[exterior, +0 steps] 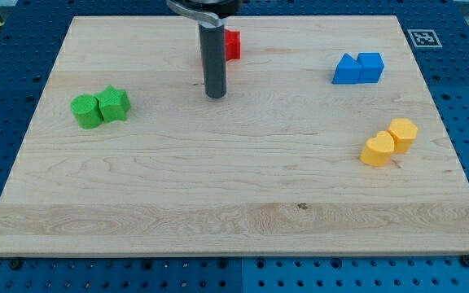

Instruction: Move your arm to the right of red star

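A red block (pixel 233 44) sits near the view's top centre of the wooden board (pixel 234 179). The rod hides much of it, so I cannot make out its shape. My tip (pixel 216 95) rests on the board just below and slightly left of the red block.
Two green blocks (pixel 100 107) touch each other at the view's left. Two blue blocks (pixel 358 68) sit together at the upper right. A yellow heart-like block (pixel 377 150) and a yellow hexagon-like block (pixel 402 133) touch at the right. A blue pegboard surrounds the board.
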